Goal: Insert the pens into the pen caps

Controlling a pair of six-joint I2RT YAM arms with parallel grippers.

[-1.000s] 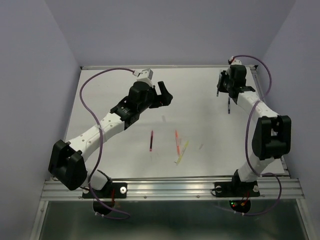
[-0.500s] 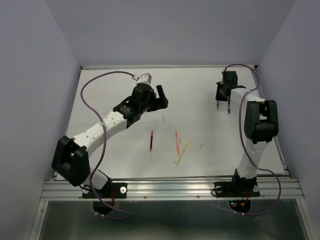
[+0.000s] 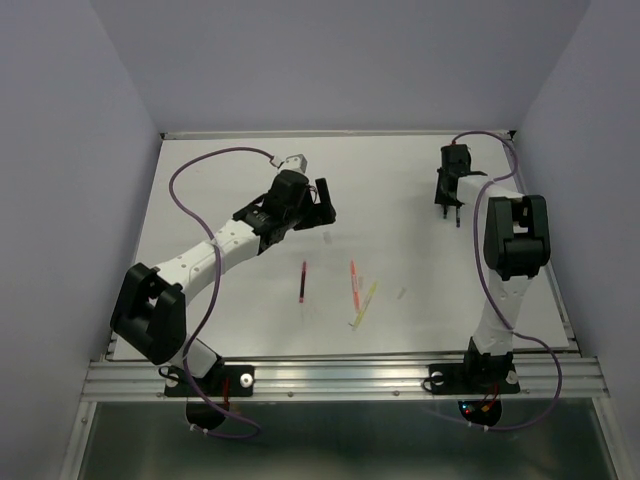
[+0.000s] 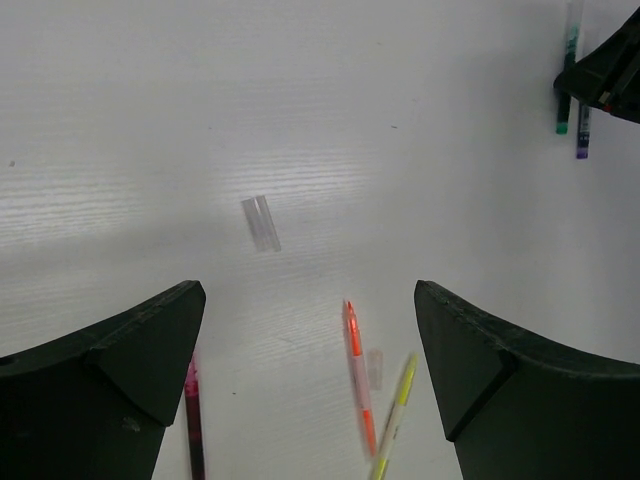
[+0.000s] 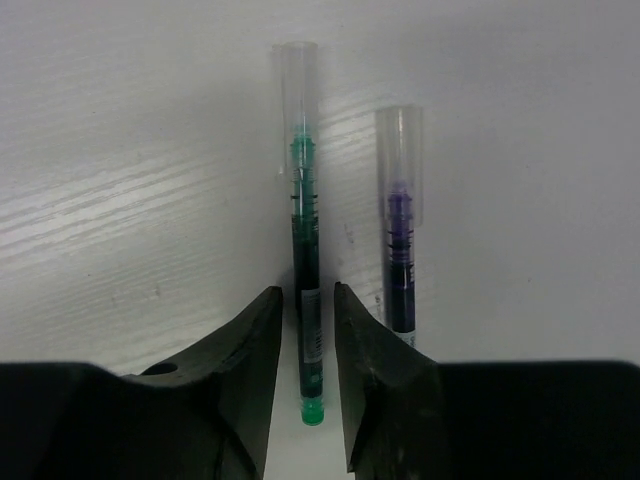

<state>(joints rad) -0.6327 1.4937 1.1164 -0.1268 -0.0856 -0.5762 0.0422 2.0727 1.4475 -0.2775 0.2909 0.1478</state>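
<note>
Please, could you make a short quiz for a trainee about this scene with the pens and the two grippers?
1. True or false: the green pen and the dark blue pen both wear caps.
2. Which pen lies between the fingers of the right gripper? A green, B orange, C yellow.
3. What does the left gripper hold?

Key: 1 true; 2 A; 3 nothing, it stands wide open above the table.
</note>
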